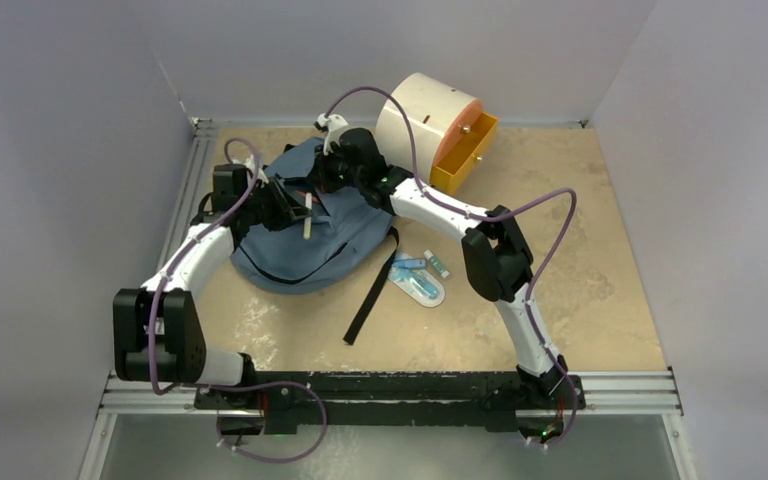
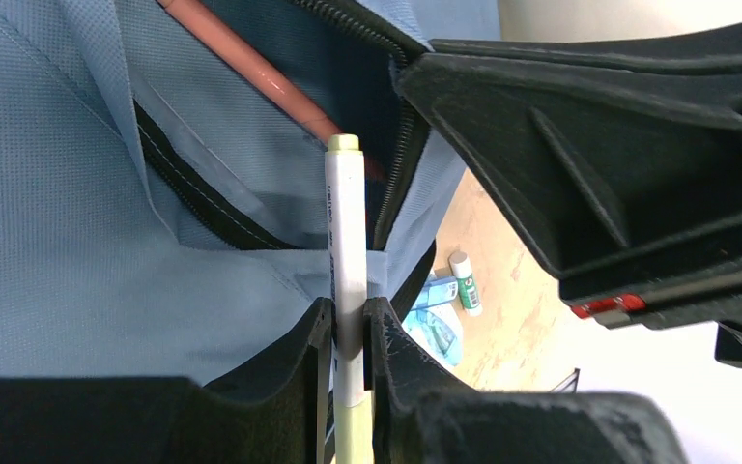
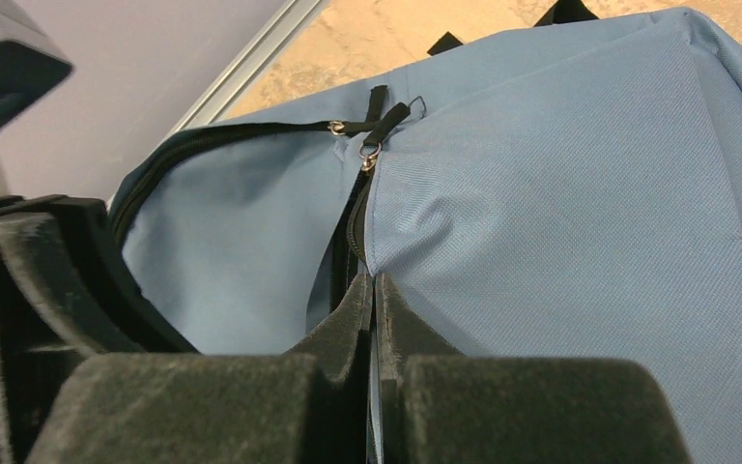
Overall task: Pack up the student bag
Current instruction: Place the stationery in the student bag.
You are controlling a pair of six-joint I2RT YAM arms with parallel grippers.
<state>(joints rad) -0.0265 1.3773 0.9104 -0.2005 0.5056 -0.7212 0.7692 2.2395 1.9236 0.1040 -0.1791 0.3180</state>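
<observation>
Far left on counter (image 1: 580,280): student bag (image 1: 295,255), unzipped. Left tool (image 2: 348,314) is clamped on white pen (image 2: 344,222), aimed at the opening. Right tool (image 3: 374,290) is pinched together on bag fabric by the zipper. Risk: if fabric is lost, the opening sags and the pen is snagged.

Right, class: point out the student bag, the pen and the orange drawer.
student bag (image 1: 285,250), top view, lower front panel.
pen (image 2: 345,232), left wrist view, white barrel.
orange drawer (image 1: 468,150), top view, drawer front.
</observation>
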